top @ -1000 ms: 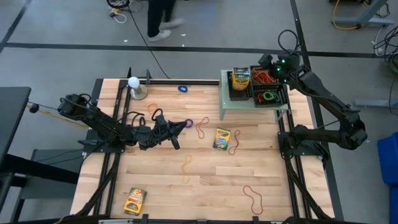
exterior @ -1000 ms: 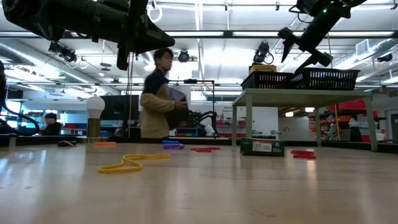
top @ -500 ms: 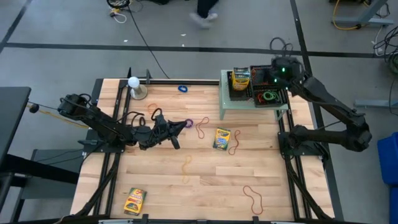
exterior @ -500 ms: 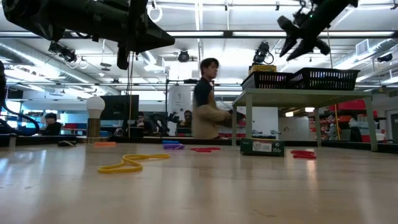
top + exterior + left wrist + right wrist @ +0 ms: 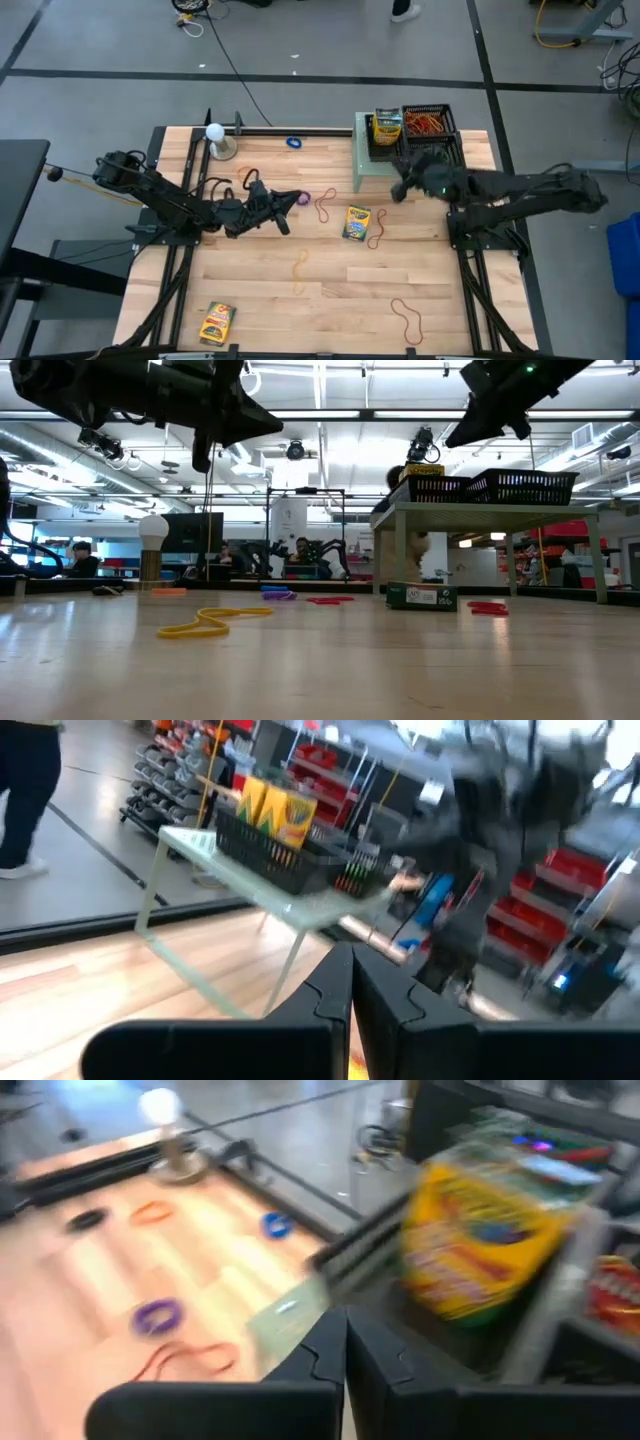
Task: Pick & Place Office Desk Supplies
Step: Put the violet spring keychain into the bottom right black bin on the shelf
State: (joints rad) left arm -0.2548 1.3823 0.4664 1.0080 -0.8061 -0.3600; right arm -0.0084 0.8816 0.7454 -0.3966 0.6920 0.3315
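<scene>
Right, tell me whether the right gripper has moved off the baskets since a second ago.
Yes. In the high view the right gripper has swung from over the black baskets down toward the table's middle, now beside the small raised stand, fingers shut.

Crayon boxes (image 5: 357,222) flat on wood among scattered rubber-band loops (image 5: 325,207), another box (image 5: 387,126) upright in basket.

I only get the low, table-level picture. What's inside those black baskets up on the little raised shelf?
Observer: One basket holds a tangle of red and orange rubber bands.
Operator: And the one next to it?
Observer: A yellow crayon box stands in it.
Operator: Is either claw holding anything?
Observer: No. The wrist views show the left gripper and the right gripper both shut and empty.
</scene>
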